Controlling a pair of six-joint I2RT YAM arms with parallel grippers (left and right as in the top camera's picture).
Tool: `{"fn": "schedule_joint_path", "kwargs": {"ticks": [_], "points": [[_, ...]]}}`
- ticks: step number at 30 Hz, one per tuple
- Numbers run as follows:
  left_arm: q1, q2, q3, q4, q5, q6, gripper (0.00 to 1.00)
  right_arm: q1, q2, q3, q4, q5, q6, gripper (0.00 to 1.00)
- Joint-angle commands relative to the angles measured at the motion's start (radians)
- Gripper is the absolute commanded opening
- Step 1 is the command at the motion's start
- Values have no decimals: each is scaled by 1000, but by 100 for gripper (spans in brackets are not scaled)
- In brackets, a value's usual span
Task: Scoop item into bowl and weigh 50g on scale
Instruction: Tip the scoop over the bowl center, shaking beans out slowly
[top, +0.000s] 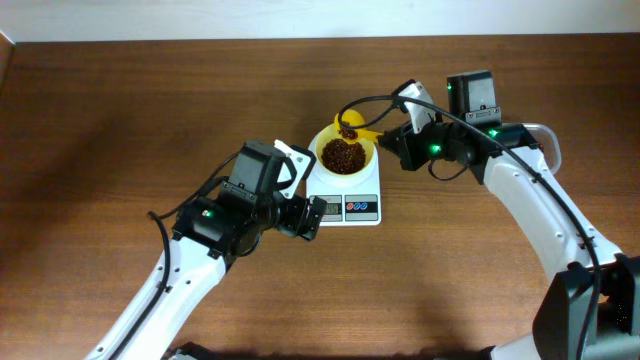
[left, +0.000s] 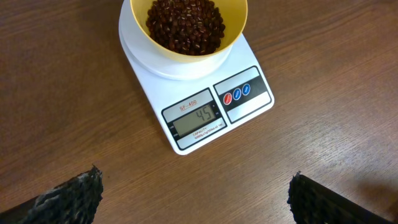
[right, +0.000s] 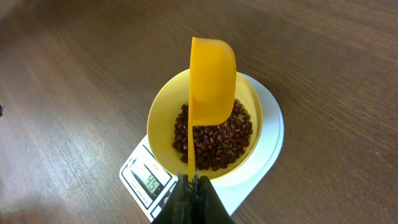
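The pale-yellow bowl (top: 318, 150) (left: 138, 25) (right: 163, 118) stands on the white scale (top: 345, 208) (left: 205, 106) (right: 267, 124), whose display reads 45. Dark reddish-brown beans (top: 342, 156) (left: 185, 25) (right: 217, 143) fill its bottom. My right gripper (top: 392, 142) (right: 188, 182) is shut on the handle of a yellow scoop (top: 350, 128) (right: 211, 81). The scoop is tipped on its side over the bowl's far rim, with some beans still in its head. My left gripper (top: 308, 217) (left: 196, 177) hangs open over bare wood just left of the scale, holding nothing.
The brown wooden table (top: 120, 120) runs back to a pale strip along its far edge (top: 200, 38). A black cable (top: 365, 102) loops from the right arm above the bowl. Both arms reach in from the near side.
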Motion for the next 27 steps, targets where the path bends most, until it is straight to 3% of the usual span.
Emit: {"fn": "schedule_joint_path", "kwargs": {"ticks": [1,27], "points": [[-3,-6,-4,2,-7,-6,99,4,9,3,1,-5,-11,4],[-3,-6,-4,2,-7,-6,99,18,9,3,-25,23,-37,4]]}}
